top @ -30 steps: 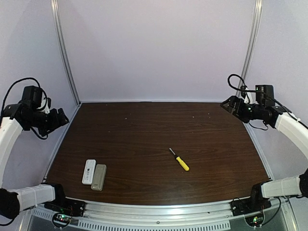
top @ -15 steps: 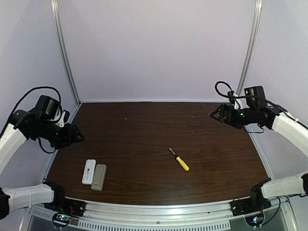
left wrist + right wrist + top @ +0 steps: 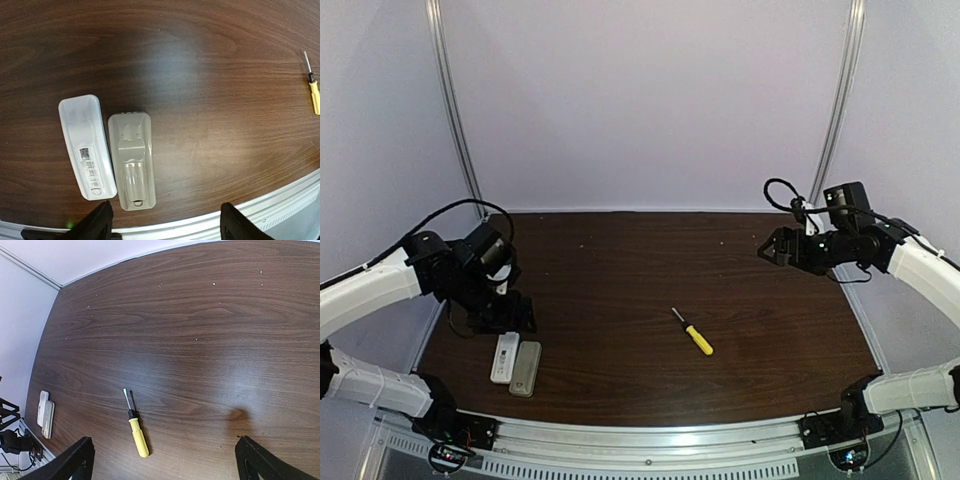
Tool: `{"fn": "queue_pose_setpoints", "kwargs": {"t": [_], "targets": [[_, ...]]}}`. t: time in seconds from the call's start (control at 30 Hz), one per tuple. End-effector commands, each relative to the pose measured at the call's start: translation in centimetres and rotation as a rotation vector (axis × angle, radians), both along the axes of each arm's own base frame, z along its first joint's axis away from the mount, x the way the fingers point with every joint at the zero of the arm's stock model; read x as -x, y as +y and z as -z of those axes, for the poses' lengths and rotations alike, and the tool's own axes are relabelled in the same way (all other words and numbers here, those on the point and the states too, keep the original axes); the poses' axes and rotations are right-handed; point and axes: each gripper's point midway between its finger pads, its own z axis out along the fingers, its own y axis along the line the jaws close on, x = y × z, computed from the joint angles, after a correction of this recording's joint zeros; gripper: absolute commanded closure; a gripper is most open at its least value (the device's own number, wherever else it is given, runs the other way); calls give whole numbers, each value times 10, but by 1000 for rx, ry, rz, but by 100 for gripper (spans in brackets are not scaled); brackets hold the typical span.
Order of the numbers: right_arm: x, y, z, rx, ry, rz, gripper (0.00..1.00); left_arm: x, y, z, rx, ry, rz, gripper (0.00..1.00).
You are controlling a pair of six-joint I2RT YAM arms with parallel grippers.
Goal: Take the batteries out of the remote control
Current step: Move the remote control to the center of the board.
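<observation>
My left claw [image 3: 165, 227] is hanging spread and empty over the white remote [image 3: 86, 145] and grey remote [image 3: 131, 160], which are lying back-up, side by side, near the tabletop's [image 3: 210, 60] front edge, their batteries hidden. Farther off the screwdriver [image 3: 697, 338] is lying; beyond it my right claw [image 3: 165, 460] is hovering spread.

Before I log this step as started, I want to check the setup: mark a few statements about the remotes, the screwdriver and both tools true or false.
1. The white remote lies beside the grey remote. True.
2. The screwdriver rests on a remote. False: it lies apart on the table.
3. The left tool grips a remote. False: it hovers open above them.
4. The right tool is open and empty. True.
5. Loose batteries lie on the table. False: none show.
</observation>
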Motion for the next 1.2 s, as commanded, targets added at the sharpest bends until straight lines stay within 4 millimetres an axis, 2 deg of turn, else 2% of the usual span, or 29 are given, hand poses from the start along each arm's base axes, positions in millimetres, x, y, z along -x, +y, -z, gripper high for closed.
{"fn": "queue_pose_setpoints", "kwargs": {"t": [0.0, 0.17, 0.47, 0.57, 0.97, 1.17], "targets": [[9, -10, 3, 50, 0, 23, 0, -10, -11, 16, -30, -9, -46, 25], [15, -16, 4, 64, 7, 42, 0, -5, -12, 45, -75, 67, -53, 22], [25, -22, 13, 75, 23, 58, 0, 3, -8, 74, -92, 111, -69, 22], [25, -21, 12, 60, 19, 69, 0, 10, -12, 84, -63, 149, -55, 22], [24, -20, 17, 56, 39, 68, 0, 12, -9, 103, -108, 186, -62, 22], [21, -15, 17, 29, 44, 65, 0, 16, -6, 111, -119, 206, -85, 19]]}}
